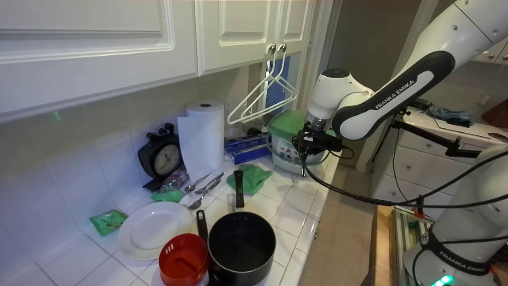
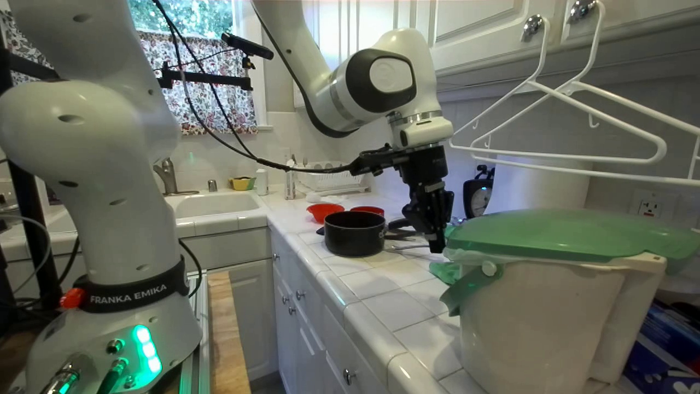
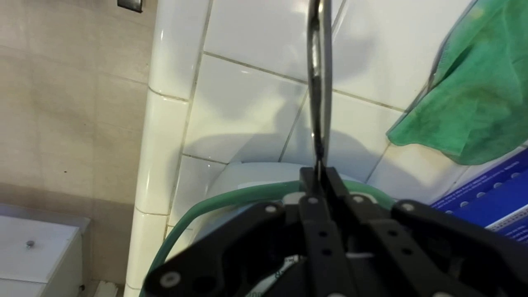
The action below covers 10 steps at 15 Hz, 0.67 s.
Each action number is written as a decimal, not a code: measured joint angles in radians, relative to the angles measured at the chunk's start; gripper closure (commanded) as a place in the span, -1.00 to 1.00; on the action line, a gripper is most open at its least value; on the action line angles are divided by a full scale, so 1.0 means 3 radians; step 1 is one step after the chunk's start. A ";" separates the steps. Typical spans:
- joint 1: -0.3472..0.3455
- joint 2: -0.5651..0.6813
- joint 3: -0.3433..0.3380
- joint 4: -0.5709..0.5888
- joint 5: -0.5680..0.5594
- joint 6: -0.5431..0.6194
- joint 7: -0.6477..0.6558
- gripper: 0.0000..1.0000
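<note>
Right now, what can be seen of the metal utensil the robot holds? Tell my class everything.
The metal utensil is slim, silver and shiny, with bright edges and a dark band between. The black fingers are shut on it; nothing else is seen touching it. It is held up over the white tiled counter and, in the wrist view, runs out at the top, so its exact kind cannot be told.

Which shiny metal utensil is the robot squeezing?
The metal utensil pinched in the gripper, seen in the wrist view. The other utensils lie on the tiled counter near the paper towel roll.
</note>
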<state>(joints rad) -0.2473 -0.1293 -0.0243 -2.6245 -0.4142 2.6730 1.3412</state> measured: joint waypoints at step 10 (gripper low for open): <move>0.0102 0.0142 -0.0044 0.0104 0.0192 0.0379 -0.0010 0.94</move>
<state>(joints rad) -0.2167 -0.0868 -0.0376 -2.5934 -0.3565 2.7868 1.3383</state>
